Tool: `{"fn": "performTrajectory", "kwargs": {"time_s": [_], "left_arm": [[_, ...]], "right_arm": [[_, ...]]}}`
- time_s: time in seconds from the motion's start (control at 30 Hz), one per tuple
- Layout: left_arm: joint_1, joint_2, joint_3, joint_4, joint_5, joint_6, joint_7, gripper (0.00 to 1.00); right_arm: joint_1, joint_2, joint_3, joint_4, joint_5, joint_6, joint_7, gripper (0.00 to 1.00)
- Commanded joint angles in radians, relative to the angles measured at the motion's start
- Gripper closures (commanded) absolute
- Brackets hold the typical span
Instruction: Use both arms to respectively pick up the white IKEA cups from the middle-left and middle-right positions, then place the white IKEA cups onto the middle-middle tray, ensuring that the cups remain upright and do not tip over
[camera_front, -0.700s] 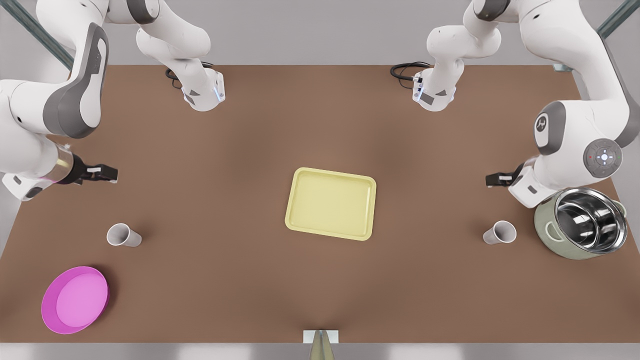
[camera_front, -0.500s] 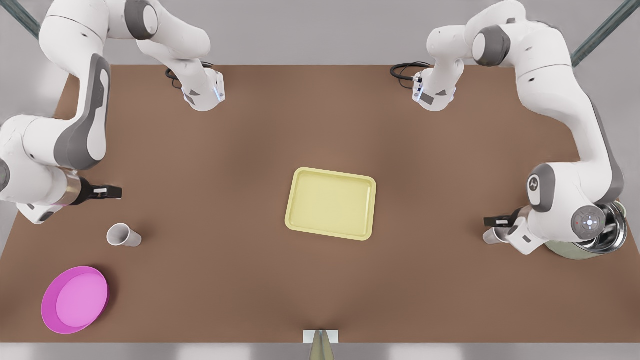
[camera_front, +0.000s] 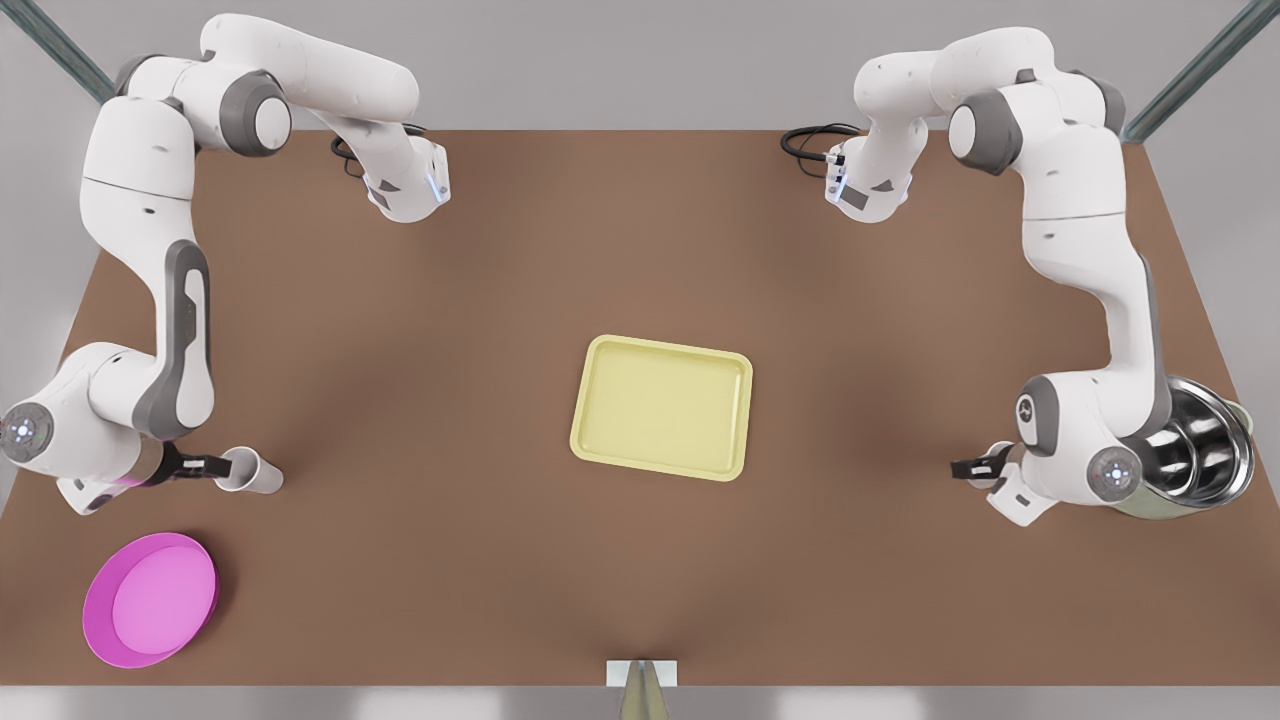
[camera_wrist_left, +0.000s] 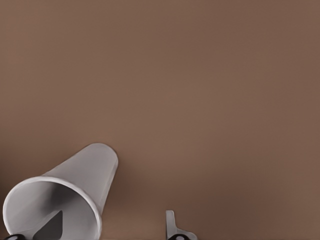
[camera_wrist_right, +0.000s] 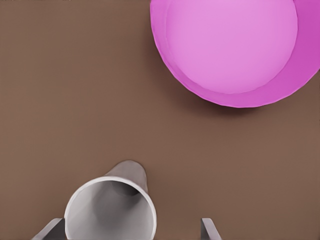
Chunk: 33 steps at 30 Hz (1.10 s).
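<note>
I observe the right pincer at the front view's left, low over the brown surface, with its tips at the bowl-side cup. In the right wrist view its fingers stand wide apart with the cup's open mouth between them. They have not closed on the cup, and nothing is held. The magenta bowl lies near this cup but apart from it.

The left pincer is at the front view's right, beside the steel pot. The pot-side cup is largely hidden behind the wrist in the front view. In the left wrist view one finger stands well off the cup's side, so I record this pincer as open too, with only one side of the cup in the gap and no grip.

Both cups stand mouth up on the surface, well apart from the pale-yellow tray at the middle.
</note>
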Motion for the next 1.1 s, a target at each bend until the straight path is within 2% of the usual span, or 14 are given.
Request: {"fn": "performTrajectory", "kwargs": {"time_s": [0.0,0.07,0.1,0.17,0.33,0.4,0.57,0.63,0.67,0.77,0.8,0.87,0.93,1.07], "left_arm": [[0.001,0.012,0.000,-0.005,0.000,0.074,-0.004,0.00],[0.002,0.029,0.001,-0.003,0.000,0.089,-0.004,0.00],[0.002,0.032,0.001,-0.003,0.000,0.097,-0.004,0.05],[0.002,0.032,0.001,-0.002,0.001,0.105,-0.002,0.54],[0.001,0.032,0.001,0.000,0.002,0.105,-0.002,0.57],[-0.001,0.032,0.007,0.001,0.004,0.103,0.004,0.62],[0.004,0.017,0.007,0.000,0.039,0.097,0.005,0.64],[0.002,0.017,0.007,0.000,0.040,0.097,0.005,0.70],[0.002,0.017,0.007,0.000,0.040,0.097,0.004,0.72],[0.001,-0.008,0.007,-0.008,0.040,0.091,0.002,0.74],[-0.002,-0.017,0.007,-0.017,0.040,0.091,0.001,0.74],[-0.024,-0.040,0.007,-0.018,0.040,0.059,-0.001,0.74],[-0.085,-0.066,0.004,-0.017,0.039,0.011,-0.085,0.74],[-0.249,-0.063,0.000,0.015,0.040,-0.039,-0.311,0.74]], "right_arm": [[-0.004,-0.006,0.000,-0.021,0.009,0.121,-0.119,0.00],[-0.014,-0.006,0.000,-0.053,0.011,0.120,-0.119,0.00],[-0.027,-0.008,0.001,-0.070,0.011,0.120,-0.119,0.00],[-0.027,-0.005,0.001,-0.079,0.021,0.120,-0.120,0.00],[-0.030,0.023,0.001,-0.086,0.031,0.123,-0.119,0.00],[-0.028,0.043,0.001,-0.084,0.031,0.129,-0.119,0.00],[-0.028,0.060,0.001,-0.084,0.052,0.133,-0.119,0.00],[-0.028,0.058,0.000,-0.084,0.052,0.133,-0.119,0.30],[-0.028,0.058,0.001,-0.084,0.051,0.133,-0.119,0.40],[-0.027,0.069,0.000,-0.081,0.049,0.133,-0.124,0.46],[-0.027,0.080,0.000,-0.073,0.046,0.135,-0.125,0.55],[-0.027,0.080,0.000,-0.072,0.044,0.135,-0.125,0.61],[-0.027,0.080,0.000,-0.070,0.043,0.135,-0.125,0.72],[-0.022,0.069,0.003,-0.064,0.046,0.133,-0.124,0.75]]}}
